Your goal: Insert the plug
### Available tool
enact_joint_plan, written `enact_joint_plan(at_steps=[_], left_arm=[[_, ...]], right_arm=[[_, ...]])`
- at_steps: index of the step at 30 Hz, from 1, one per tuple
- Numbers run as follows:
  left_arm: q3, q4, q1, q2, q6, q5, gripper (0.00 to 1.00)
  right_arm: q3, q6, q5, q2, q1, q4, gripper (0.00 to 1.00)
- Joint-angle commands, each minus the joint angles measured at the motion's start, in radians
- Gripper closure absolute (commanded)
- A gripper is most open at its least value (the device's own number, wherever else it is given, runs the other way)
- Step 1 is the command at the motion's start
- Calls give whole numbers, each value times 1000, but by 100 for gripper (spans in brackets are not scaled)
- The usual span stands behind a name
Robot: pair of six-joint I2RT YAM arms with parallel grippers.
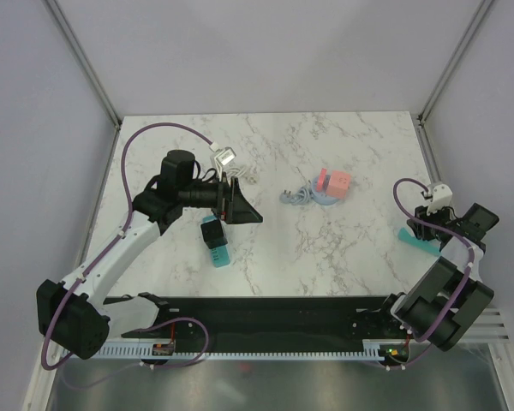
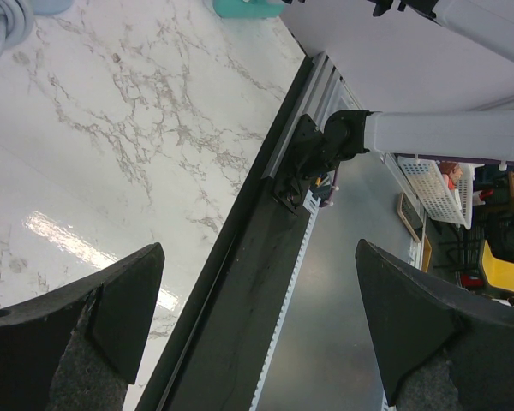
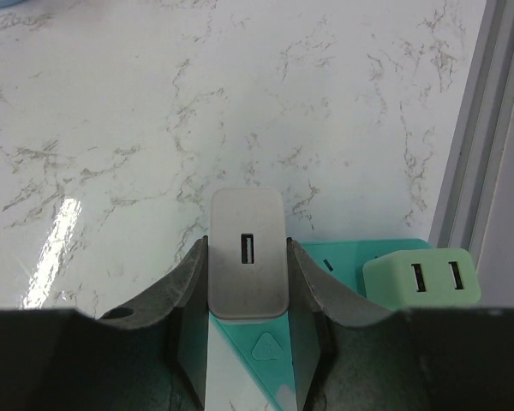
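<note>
- On the marble table point(image 1: 343, 248), everything else here is placed by its edges and middle.
- Over the table's left half, the left arm reaches in, and the left gripper point(image 2: 259, 248) has its fingers spread wide apart with nothing between them.
- At the table's right edge, the right arm bends back toward the near side. The right gripper point(image 3: 247, 248) is clamped on a white charger point(image 3: 247, 274), one finger pressed to each side.
- Also at the table's right edge, a teal power strip point(image 1: 415, 242) lies flat. The charger is held upright right over its far left end, USB port facing the camera. Whether the prongs are in the strip I cannot tell.
- Left of the table's middle lies a teal and black block point(image 1: 215, 244).
- Beyond the table's middle, a pink block point(image 1: 334, 181) sits on a round pale blue base, with a coiled cable beside it.
- On the strip, just right of the charger, is a pale green adapter point(image 3: 420, 278) with two ports.
</note>
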Motion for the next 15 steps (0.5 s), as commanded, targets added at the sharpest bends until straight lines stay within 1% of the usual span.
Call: enact_joint_plan(at_steps=[1, 6, 10, 11, 13, 15], left_arm=[[9, 25, -3, -23, 34, 9, 0], [12, 21, -3, -12, 36, 18, 0], [12, 20, -3, -7, 37, 16, 0], [12, 20, -3, -9, 37, 13, 0], [12, 18, -3, -10, 39, 9, 0], [12, 17, -3, -10, 40, 4, 0]], right_arm=[[-63, -82, 114, 65, 1, -118, 100], [-86, -79, 135, 86, 4, -94, 100], [-53, -59, 118, 127, 5, -100, 100], [-53, -56, 120, 128, 4, -101, 90], [-63, -44, 117, 123, 4, -85, 82], [-65, -39, 115, 120, 4, -80, 77]])
